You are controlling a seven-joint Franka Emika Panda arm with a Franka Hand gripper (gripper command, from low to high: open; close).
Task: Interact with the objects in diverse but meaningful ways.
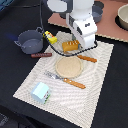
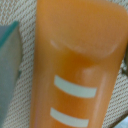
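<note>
Bread loaf (image 1: 69, 46) lay on woven mat (image 1: 95, 95), just beyond tan plate (image 1: 68, 67). Orange, smooth, glossy; wrist view showed pale bars across it (image 2: 75, 75). Gripper (image 1: 79, 44) hung directly over loaf; jaws were part open.

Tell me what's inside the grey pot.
The pot shows only a dark, bare-looking interior in the exterior view. Its near wall hides part of the bottom, so something small there can't be ruled out.
</note>
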